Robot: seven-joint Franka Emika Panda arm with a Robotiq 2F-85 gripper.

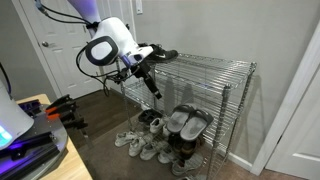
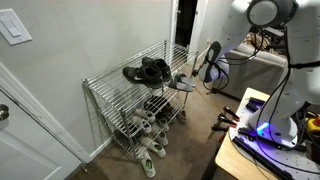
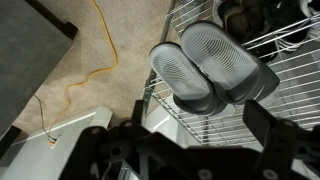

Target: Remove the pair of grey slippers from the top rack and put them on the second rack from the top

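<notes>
The pair of grey slippers (image 3: pixel 210 62) lies side by side at the end of the second rack (image 3: pixel 225 125) from the top, ridged grey surfaces toward the wrist camera. In both exterior views they show as a light grey shape at the rack's end (image 1: pixel 164 54) (image 2: pixel 183 83). My gripper (image 3: pixel 200 115) is open, its two black fingers spread wide just short of the slippers' near end and holding nothing. It hovers at that end of the top rack (image 1: pixel 148 58) (image 2: pixel 205 68). The second rack from the top (image 2: pixel 135 106) lies one level below.
A pair of black shoes (image 2: pixel 148 70) sits on the top rack behind the slippers. Light grey footwear (image 1: pixel 188 120) rests on a lower tier. Several white sneakers (image 1: pixel 140 142) lie at the bottom. A yellow cable (image 3: pixel 75 85) crosses the carpet. A table edge (image 2: pixel 235 150) is nearby.
</notes>
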